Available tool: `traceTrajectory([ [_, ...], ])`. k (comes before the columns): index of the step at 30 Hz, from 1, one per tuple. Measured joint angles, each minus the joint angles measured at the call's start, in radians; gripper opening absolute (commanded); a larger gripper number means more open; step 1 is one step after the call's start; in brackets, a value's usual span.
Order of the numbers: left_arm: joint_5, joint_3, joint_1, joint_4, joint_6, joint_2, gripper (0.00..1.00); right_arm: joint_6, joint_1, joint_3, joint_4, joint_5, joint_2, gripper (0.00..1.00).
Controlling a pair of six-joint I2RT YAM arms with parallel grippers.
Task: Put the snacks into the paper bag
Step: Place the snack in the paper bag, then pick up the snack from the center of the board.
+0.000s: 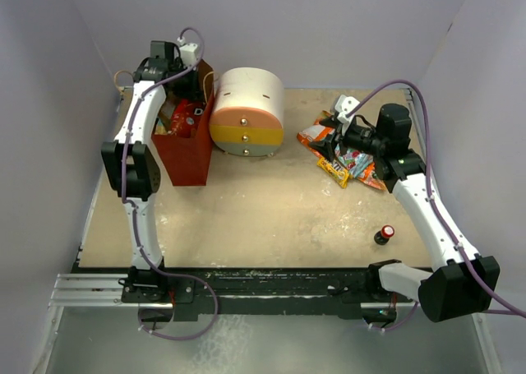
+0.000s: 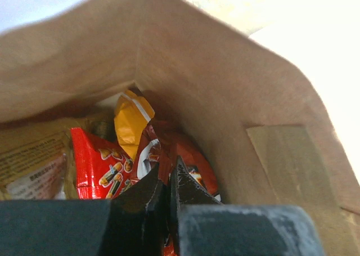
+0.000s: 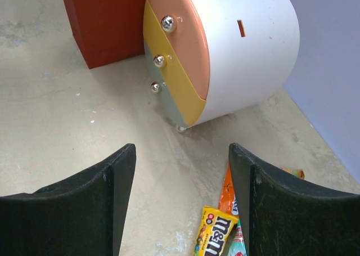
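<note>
We're holding L gripper (image 2: 167, 167), fingers pressed together, inside brown kraft paper bag (image 2: 225, 87), just above red foil snack packets (image 2: 101, 166). R gripper (image 3: 181, 149) is hanging w/ fingers spread wide, yellow M&M's packet (image 3: 214, 236) lying near them; round cream-orange-yellow drawer unit (image 3: 242, 59) is standing left.

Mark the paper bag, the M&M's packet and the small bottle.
paper bag (image 1: 186, 156): top external view, red outer wall.
M&M's packet (image 3: 212, 233): right wrist view, yellow front.
small bottle (image 1: 384, 234): top external view, its middle.

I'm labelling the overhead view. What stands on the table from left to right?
paper bag → round drawer unit → pile of snacks → small dark bottle with red cap
</note>
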Motion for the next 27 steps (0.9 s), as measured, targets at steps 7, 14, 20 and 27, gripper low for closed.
traceTrajectory([
  [7, 0.019, -0.079, 0.000, 0.025, 0.002, -0.054, 0.41, -0.028, 0.000, 0.000, -0.010, 0.041, 0.008, 0.70],
  [14, 0.019, -0.095, 0.000, 0.024, 0.021, -0.149, 0.62, -0.093, 0.000, 0.016, -0.142, 0.132, 0.068, 0.70],
  [20, 0.011, -0.138, 0.000, 0.026, 0.053, -0.262, 0.82, -0.132, 0.000, 0.016, -0.236, 0.237, 0.077, 0.70],
  [27, -0.037, -0.237, 0.000, 0.048, 0.089, -0.389, 0.92, -0.138, 0.000, 0.016, -0.275, 0.417, 0.087, 0.70],
])
